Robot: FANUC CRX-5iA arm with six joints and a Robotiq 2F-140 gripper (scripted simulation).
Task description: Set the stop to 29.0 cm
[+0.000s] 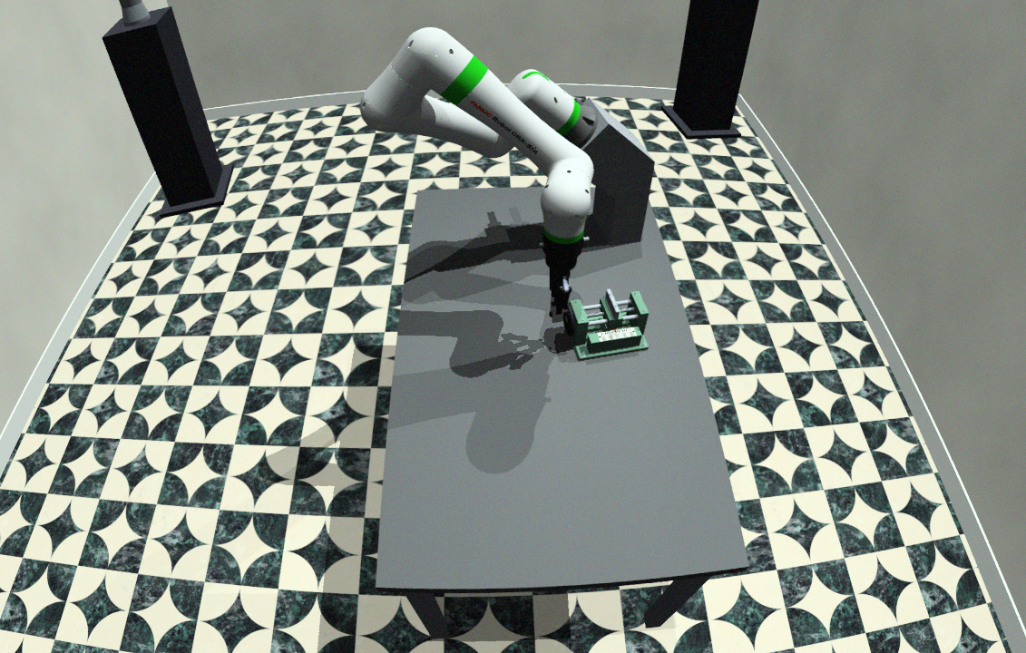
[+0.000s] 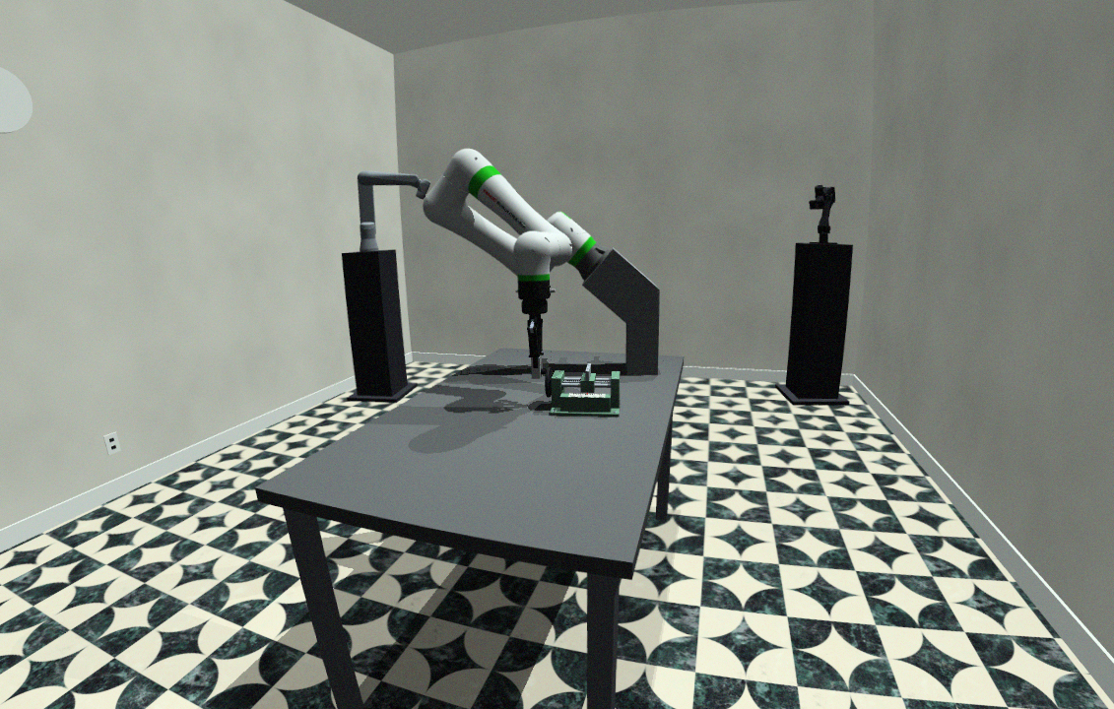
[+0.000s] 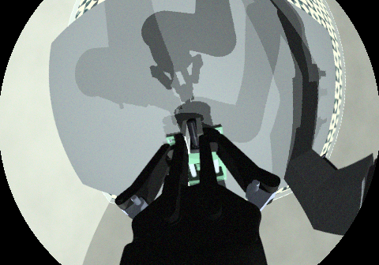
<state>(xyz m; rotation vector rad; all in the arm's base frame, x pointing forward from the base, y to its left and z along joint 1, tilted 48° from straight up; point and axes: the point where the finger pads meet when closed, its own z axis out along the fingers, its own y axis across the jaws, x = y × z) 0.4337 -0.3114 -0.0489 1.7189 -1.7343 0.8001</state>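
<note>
A small green stop fixture (image 1: 610, 326) (image 2: 584, 391) with silver rails and a scale strip on its front stands on the grey table (image 1: 532, 471) (image 2: 498, 467). Its handwheel sits at the fixture's left end, mostly hidden by my fingers. My gripper (image 1: 558, 309) (image 2: 535, 365) (image 3: 193, 125) points straight down at that end and is shut on the handwheel. In the wrist view the green fixture (image 3: 218, 170) shows just behind the closed fingers. The stop's position on the scale is too small to read.
The arm's grey pedestal (image 1: 621, 182) (image 2: 631, 308) stands on the table behind the fixture. Two black pillars (image 1: 167, 113) (image 1: 711, 64) stand on the checkered floor beyond the table.
</note>
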